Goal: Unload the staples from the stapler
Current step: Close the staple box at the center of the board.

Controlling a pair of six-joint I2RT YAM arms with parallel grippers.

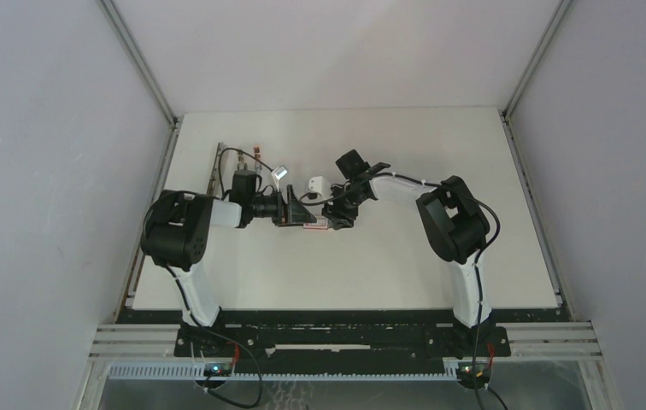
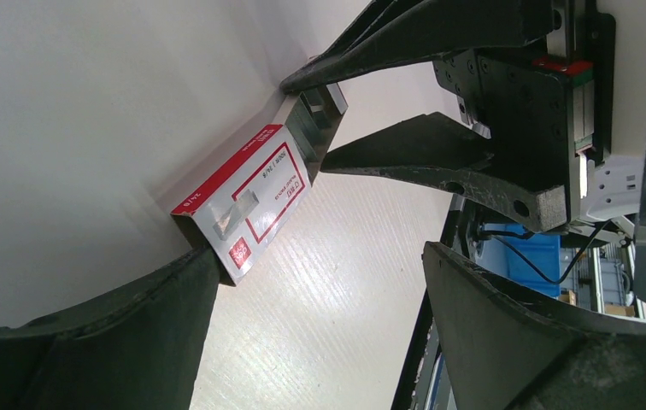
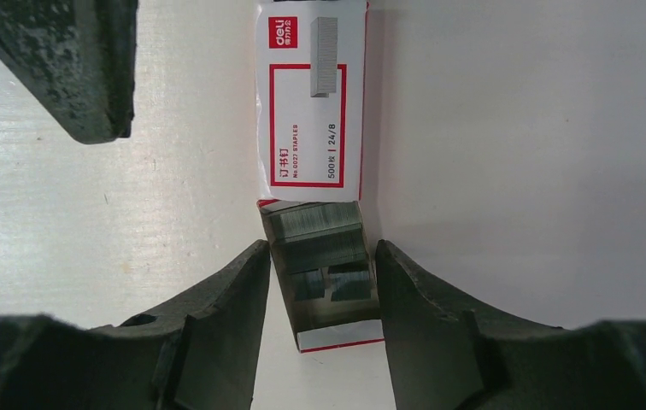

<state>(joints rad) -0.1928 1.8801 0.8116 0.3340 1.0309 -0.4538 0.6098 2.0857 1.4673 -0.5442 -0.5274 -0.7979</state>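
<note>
The slim grey stapler (image 1: 215, 167) lies along the table's far left edge, away from both grippers. A flat red-and-white staple box (image 3: 311, 102) lies between the grippers, its inner tray (image 3: 324, 282) slid out with strips of staples (image 3: 320, 235) in it. My right gripper (image 3: 320, 252) is closed on the tray, one finger touching each side. My left gripper (image 2: 318, 256) is open; its left finger (image 2: 132, 325) touches the box's other end (image 2: 234, 248). In the top view the left gripper (image 1: 296, 211) and the right gripper (image 1: 334, 218) meet over the box (image 1: 311, 225).
Behind the grippers on the table lies a small reddish item (image 1: 255, 157). A dark cable (image 1: 232, 154) runs near the stapler. White walls enclose the table on three sides.
</note>
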